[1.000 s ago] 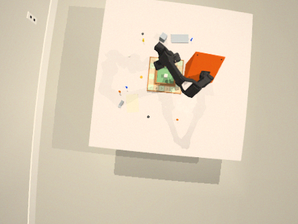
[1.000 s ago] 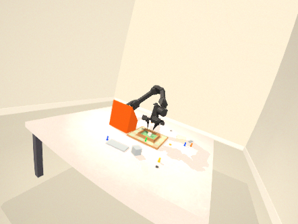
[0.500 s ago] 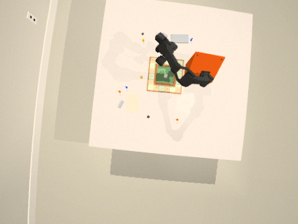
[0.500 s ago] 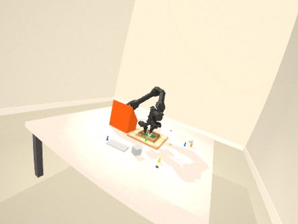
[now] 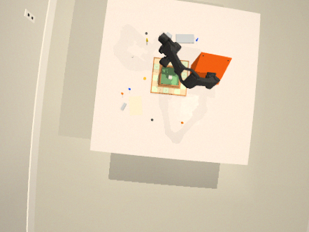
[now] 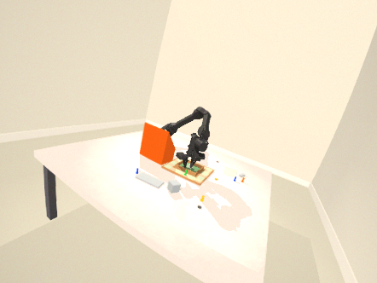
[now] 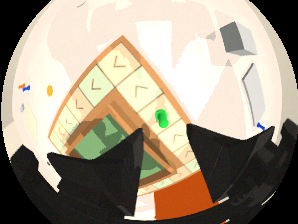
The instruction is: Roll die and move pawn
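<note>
a pale table (image 6: 107,179) under cream walls carries the board (image 5: 170,76), the landmark here. nearest in the wrist view, the gripper (image 7: 162,156) hangs low over the board's edge, its fingers partly apart with nothing between them, probably narrowing to suit the slim pawn. just beyond them the green pawn (image 7: 161,117) stands upright on a ring square. inside the ring, the white die (image 5: 170,77) lies in the green tray (image 5: 168,77), so the roll looks done. beyond the board sits an orange block (image 5: 210,66).
</note>
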Controlling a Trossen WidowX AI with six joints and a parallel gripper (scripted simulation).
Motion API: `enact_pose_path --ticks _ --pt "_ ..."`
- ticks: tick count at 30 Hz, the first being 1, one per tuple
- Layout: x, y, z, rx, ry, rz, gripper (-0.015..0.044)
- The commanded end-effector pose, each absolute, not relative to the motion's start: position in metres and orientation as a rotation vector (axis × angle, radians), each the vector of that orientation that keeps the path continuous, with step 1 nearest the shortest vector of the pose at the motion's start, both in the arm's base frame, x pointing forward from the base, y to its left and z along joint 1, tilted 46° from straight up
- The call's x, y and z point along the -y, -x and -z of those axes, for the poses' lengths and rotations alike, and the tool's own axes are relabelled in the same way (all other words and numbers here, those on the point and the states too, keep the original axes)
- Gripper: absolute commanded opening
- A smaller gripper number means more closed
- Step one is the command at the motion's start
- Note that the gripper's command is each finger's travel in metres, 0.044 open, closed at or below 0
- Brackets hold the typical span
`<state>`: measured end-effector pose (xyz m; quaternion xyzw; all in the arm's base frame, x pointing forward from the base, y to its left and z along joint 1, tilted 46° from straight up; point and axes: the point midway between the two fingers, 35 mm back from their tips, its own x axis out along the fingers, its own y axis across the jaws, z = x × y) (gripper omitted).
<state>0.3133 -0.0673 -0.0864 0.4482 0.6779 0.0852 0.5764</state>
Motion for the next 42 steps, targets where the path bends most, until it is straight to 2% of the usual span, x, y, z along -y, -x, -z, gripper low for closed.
enact_pose_path --ticks 1,24,30,36,42 --pt "0.061 -0.311 0.093 -1.595 -1.064 -0.200 0.0200" --pt "0.036 -0.313 0.116 -1.595 -1.065 -0.202 0.0200" --pt "0.036 -0.313 0.116 -1.595 -1.065 -0.202 0.0043" --pt "0.036 -0.313 0.116 -1.595 -1.065 -0.202 0.0003" --pt "0.044 -0.314 0.110 -1.595 -1.064 -0.199 0.0000"
